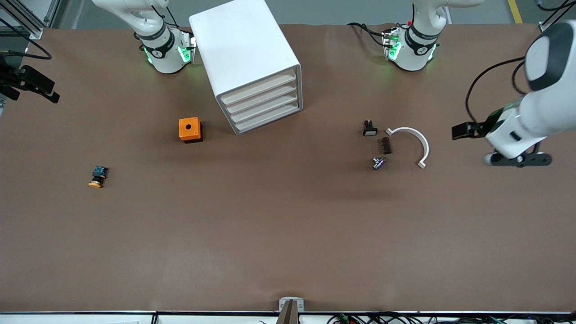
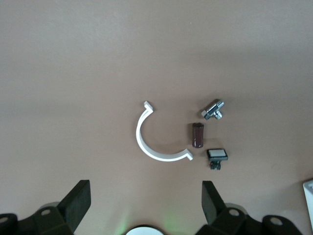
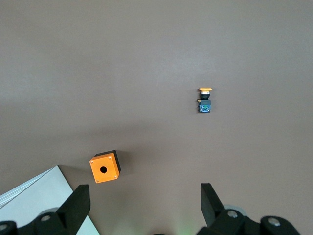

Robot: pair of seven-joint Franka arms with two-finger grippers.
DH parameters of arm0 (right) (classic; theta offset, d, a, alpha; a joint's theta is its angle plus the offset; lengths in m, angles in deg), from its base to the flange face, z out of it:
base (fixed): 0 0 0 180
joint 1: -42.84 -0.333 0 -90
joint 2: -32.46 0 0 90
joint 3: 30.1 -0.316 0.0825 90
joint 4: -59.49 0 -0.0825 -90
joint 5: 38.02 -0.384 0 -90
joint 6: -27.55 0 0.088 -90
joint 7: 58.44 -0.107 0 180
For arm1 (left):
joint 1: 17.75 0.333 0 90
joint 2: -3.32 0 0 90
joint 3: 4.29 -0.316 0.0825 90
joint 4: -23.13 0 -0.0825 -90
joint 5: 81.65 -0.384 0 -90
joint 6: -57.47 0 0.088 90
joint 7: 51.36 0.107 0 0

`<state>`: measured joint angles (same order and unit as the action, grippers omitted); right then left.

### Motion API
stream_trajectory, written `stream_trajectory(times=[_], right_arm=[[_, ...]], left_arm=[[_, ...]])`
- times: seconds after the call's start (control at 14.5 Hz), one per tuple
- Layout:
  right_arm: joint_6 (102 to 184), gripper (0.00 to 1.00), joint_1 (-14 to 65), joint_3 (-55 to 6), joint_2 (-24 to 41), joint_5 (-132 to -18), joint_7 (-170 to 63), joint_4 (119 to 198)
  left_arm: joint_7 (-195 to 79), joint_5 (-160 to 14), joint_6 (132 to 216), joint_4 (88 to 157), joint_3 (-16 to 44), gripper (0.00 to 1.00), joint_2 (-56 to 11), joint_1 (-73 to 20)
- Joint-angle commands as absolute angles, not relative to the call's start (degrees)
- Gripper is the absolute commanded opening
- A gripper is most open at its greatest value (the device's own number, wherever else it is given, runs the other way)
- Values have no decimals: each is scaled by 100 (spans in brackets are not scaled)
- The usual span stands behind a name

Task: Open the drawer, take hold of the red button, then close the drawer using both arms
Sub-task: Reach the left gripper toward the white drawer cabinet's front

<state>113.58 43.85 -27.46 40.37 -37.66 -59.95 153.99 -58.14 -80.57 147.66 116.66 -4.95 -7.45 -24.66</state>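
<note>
The white cabinet (image 1: 243,45) stands between the two arm bases, and its drawer fronts (image 1: 263,101), pale beige and all alike, are pushed in. No red button is in view. My left gripper (image 2: 145,205) hangs open and empty high over the left arm's end of the table, beside a cluster of small parts; in the front view it shows as black fingers (image 1: 517,159) under the white wrist. At the right arm's end my right gripper (image 3: 145,205) is open and empty too, high over the table with a corner of the cabinet (image 3: 34,196) in its view.
An orange box with a hole (image 1: 190,129) sits beside the cabinet, and an orange-capped button (image 1: 97,177) lies nearer the front camera. Toward the left arm's end lie a white curved piece (image 1: 418,134), a brown block (image 1: 386,145), a metal fitting (image 1: 379,163) and a small black switch (image 1: 370,129).
</note>
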Motion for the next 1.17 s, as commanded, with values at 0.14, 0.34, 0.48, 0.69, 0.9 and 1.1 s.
stream_trajectory(times=[0.14,0.34,0.48,0.69,0.9,1.1], right_arm=[[11403,100,4433,-2790,4089,-3688,-5976,15459],[11403,100,4434,-2790,4089,-3688,-5976,15459],[11403,100,4425,-2790,4089,-3688,-5976,15459],[11403,100,4425,-2790,4089,-3688,-5976,15459],[11412,100,4425,-2790,4089,-3688,-5976,15459],[11421,100,4425,-2790,4089,-3697,-5976,15459]], left_arm=[[-6927,-8129,15212,11586,-130,100,-1408,-2549],[-7814,-8129,15432,11577,98,100,-1663,-2557],[-8324,-8129,15441,11559,169,100,-1734,-2619],[-9622,-8086,15476,11428,195,100,-1979,-2821],[-11152,-7411,15442,11296,187,100,-2243,-2970],[-12200,-6752,15415,11165,196,100,-2462,-3076]])
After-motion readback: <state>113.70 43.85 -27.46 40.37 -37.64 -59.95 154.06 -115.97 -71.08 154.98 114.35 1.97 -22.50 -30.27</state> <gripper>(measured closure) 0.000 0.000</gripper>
